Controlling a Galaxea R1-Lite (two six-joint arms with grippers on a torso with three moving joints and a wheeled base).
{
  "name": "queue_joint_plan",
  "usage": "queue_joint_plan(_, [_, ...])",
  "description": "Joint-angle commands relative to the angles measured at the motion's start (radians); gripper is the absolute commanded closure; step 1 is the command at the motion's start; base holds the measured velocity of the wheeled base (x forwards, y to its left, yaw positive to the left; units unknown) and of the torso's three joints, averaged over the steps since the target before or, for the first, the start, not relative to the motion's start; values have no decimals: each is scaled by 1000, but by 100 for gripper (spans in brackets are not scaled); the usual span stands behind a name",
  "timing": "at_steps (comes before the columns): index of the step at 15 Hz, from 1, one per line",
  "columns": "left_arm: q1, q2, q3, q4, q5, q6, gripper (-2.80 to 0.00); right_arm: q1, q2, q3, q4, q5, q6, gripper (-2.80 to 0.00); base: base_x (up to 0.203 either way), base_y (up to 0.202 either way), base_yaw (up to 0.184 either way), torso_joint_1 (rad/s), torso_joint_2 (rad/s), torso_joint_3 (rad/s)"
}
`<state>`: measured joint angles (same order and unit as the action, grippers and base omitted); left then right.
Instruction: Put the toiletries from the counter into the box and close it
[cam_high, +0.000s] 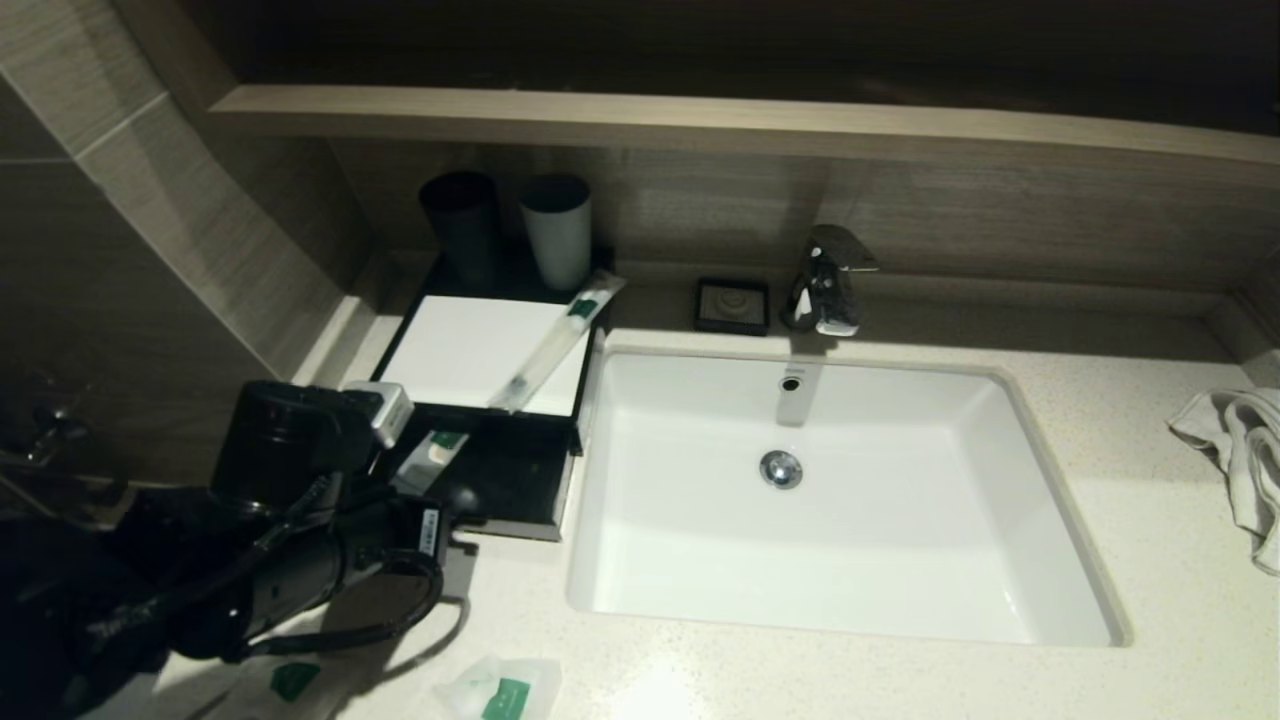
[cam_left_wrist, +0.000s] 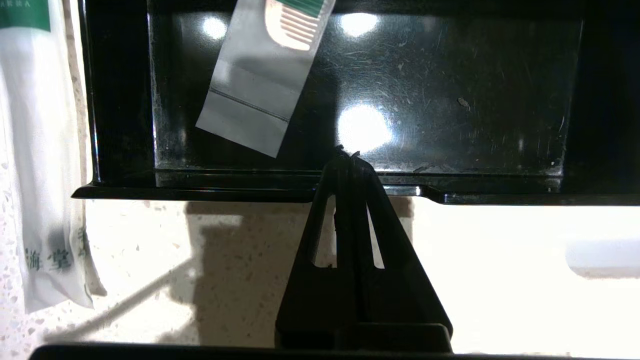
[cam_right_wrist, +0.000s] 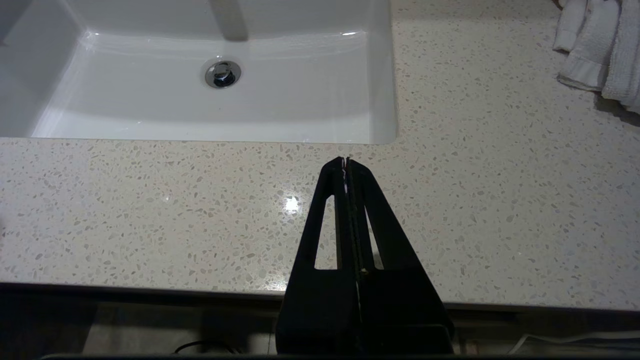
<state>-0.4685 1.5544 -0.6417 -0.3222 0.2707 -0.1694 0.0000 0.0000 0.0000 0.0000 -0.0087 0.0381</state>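
Left gripper (cam_left_wrist: 348, 155) is clenched on nothing, tips at the front lip of the pulled-out drawer (cam_left_wrist: 350, 192), pointing into it; right gripper (cam_right_wrist: 346, 161) is pinched shut too, empty, parked over bare counter (cam_right_wrist: 500, 200) in front of the sink (cam_right_wrist: 150, 110). Key relation: one comb packet (cam_left_wrist: 260, 95) already lies in the drawer, ahead of the left tips and off to one side, long axis slanted across the drawer floor and its far end running under the box (cam_high: 470, 350) top. Nothing sits between the fingers. Toiletries count: five. One long packet in the drawer, one long packet (cam_high: 555, 340) lying diagonally on the white top of the box with its green-band end poking past the back corner near the cups, and two pouches on the counter at the near edge by the left arm: pouch (cam_high: 505, 690) clear of the arm, pouch (cam_high: 290, 680) partly under the arm's shadow. Left wrist view also shows a long white packet beside the drawer; that is the fifth item. Left arm is much nearer all five; right is well apart, across the sink. Likely one of five stowed, four to go, drawer open. Two cups (cam_high: 510, 230), one towel (cam_high: 1240, 450), one soap dish (cam_high: 733, 303), one tap (cam_high: 825, 280).
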Motion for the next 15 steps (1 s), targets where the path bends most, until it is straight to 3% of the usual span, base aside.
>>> queue_joint_plan(1, [-1,-23,-9,37,1,-1,0,0,0,0,0,-1,0,0,0,0,0,0,0,0])
queue_joint_plan(10, [-15,-70,-37,198,-15,3,0,0,0,0,0,-1,0,0,0,0,0,0,0,0])
queue_joint_plan(15, [-15,-123,-68,304,-75,4,0,0,0,0,0,-1,0,0,0,0,0,0,0,0])
